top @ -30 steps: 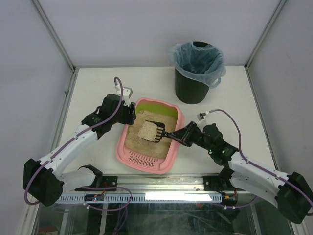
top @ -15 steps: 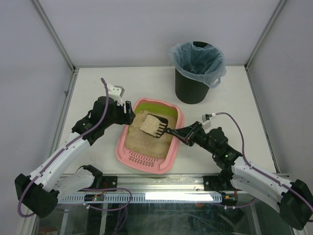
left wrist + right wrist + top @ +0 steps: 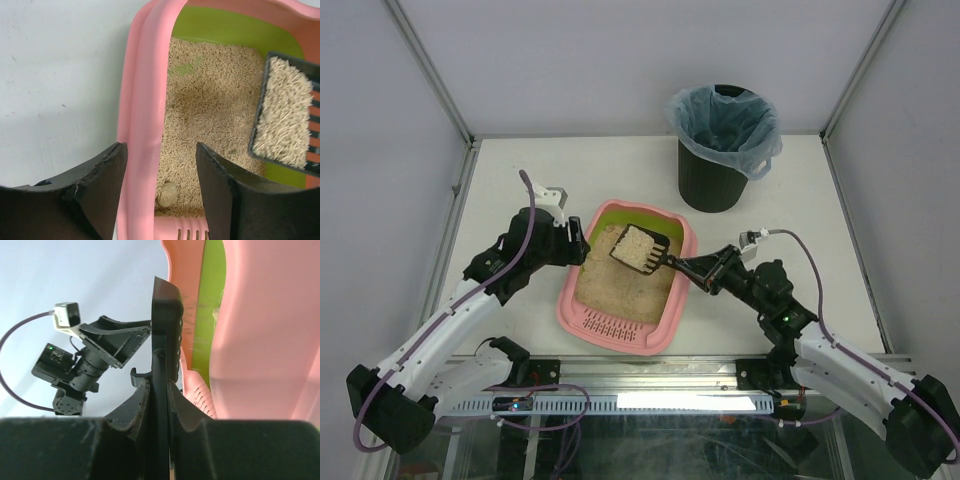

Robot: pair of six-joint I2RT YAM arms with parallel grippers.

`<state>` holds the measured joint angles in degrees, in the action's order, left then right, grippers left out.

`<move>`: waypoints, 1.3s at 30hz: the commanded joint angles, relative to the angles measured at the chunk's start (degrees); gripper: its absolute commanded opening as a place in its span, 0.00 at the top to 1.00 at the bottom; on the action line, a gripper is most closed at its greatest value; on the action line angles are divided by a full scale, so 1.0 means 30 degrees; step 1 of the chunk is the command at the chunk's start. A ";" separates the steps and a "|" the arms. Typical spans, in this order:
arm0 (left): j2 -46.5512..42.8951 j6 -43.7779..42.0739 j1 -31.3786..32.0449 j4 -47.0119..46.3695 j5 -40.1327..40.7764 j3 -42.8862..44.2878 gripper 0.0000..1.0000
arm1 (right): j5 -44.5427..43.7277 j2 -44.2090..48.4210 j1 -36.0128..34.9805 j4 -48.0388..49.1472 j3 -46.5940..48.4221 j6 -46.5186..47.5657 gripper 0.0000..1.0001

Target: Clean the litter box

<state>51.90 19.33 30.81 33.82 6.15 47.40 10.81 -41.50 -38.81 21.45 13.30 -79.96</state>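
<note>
The pink litter box (image 3: 568, 300) with a lime-green inner wall and beige litter lies in the middle of the table. My right gripper (image 3: 705, 274) is shut on the handle of the black slotted scoop (image 3: 640, 250), which is held above the far end of the box, heaped with litter. In the right wrist view the scoop (image 3: 165, 330) stands edge-on between the fingers. My left gripper (image 3: 575, 245) is open over the box's left rim (image 3: 142, 125), not touching it. A pale clump (image 3: 167, 193) lies in the litter near the grille.
A black cylindrical bin (image 3: 715, 180) with a pale blue bag stands at the far right of the table. Metal frame posts run along both sides. The table's near edge carries the arm bases and a rail.
The right gripper has lifted the loaded scoop up and toward the far end of the box. The left gripper has drawn back from the left rim, moving left and up.
</note>
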 commanded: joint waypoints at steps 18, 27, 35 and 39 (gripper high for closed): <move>0.2934 0.0450 0.0102 -0.1356 -0.2508 -0.0614 0.59 | 0.2482 0.0865 0.1486 0.0567 0.1187 0.0875 1.00; 0.4437 0.0354 0.0204 -0.2693 -0.5132 -0.0216 0.68 | -0.0411 0.4154 0.1907 -0.1092 -0.0107 0.0294 1.00; 0.3979 0.0159 0.0270 -0.2567 -0.3829 0.0014 0.65 | 0.0252 0.4068 0.2013 -0.0208 -0.0274 -0.0302 1.00; 0.3243 0.0276 0.0255 -0.2527 -0.2968 -0.0346 0.57 | 0.3516 0.2007 0.2052 -0.2500 0.2426 0.2834 1.00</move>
<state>64.23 19.35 30.46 27.66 -1.91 46.02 16.25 -32.08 -32.82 14.00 13.87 -76.79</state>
